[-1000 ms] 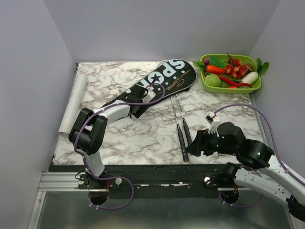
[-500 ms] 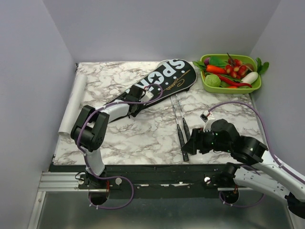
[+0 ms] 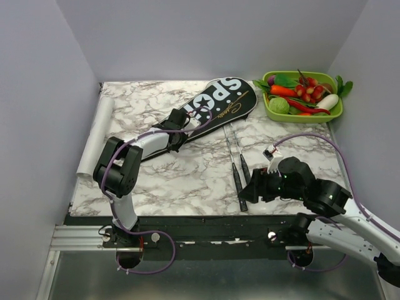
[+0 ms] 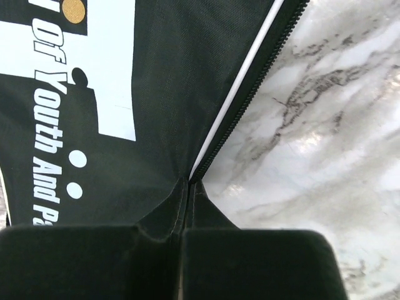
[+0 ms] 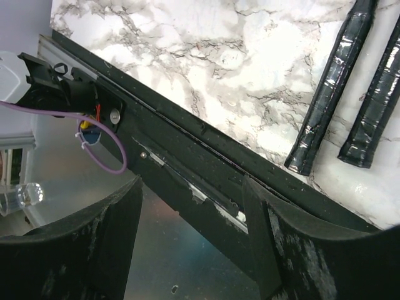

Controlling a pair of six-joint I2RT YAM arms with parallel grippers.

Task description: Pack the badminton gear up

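Black cover: white "SPOR…", smaller "Of Youth And Pa…"

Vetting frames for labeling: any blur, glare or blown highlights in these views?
Top external: sharp, evenly lit, soft shadows. Left wrist: left fingers blurred and near-black, cover lettering crisp. Right wrist: right fingers soft, marble table nearly blown out.

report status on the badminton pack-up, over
Left gripper shut on cover, at the zipper edge. Right gripper open, empty, near the rackets. Both lie loose on the table beside the cover. Nothing blocking.
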